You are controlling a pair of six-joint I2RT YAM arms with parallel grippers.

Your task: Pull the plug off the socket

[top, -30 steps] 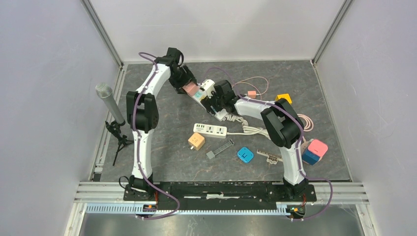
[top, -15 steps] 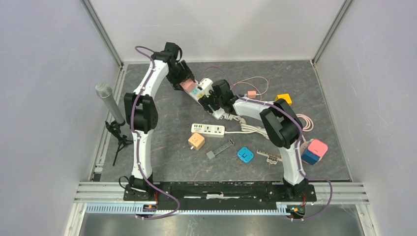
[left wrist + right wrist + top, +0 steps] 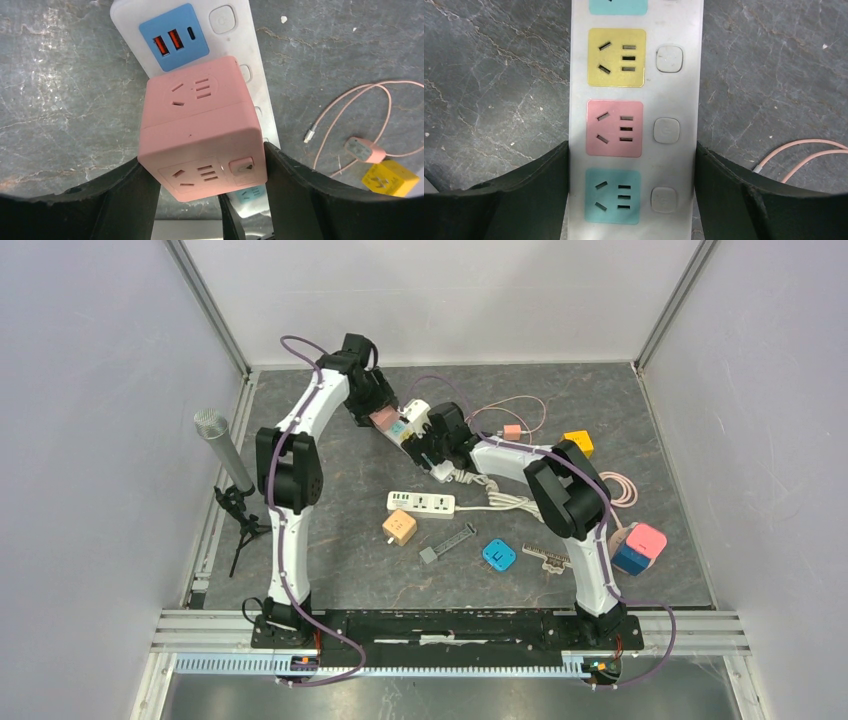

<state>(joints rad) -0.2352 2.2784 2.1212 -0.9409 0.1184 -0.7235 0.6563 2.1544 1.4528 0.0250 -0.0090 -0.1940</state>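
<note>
The plug is a pink cube adapter (image 3: pixel 200 130) (image 3: pixel 381 418). My left gripper (image 3: pixel 204 157) (image 3: pixel 378 414) is shut on its two sides, one finger (image 3: pixel 125 200) on each. It stands over the far end of the socket, a white power strip (image 3: pixel 230 30) (image 3: pixel 415 426) with coloured outlets. A teal outlet face shows under the cube's near edge, and I cannot tell whether its prongs are still seated. My right gripper (image 3: pixel 631 150) (image 3: pixel 433 445) is shut across the strip (image 3: pixel 634 115), with its fingers (image 3: pixel 534 190) against both long edges.
A second white power strip (image 3: pixel 424 503) lies mid-table, beside an orange cube (image 3: pixel 399 527), a grey bar (image 3: pixel 447 542) and a blue adapter (image 3: pixel 498 555). A yellow cube (image 3: pixel 577 441) and pink cable (image 3: pixel 520 420) sit far right, pink and blue cubes (image 3: pixel 640 547) near right, a microphone (image 3: pixel 222 450) left.
Both grippers, with the strip and the pink cube, have shifted slightly toward the far left. Both grips are unchanged.
</note>
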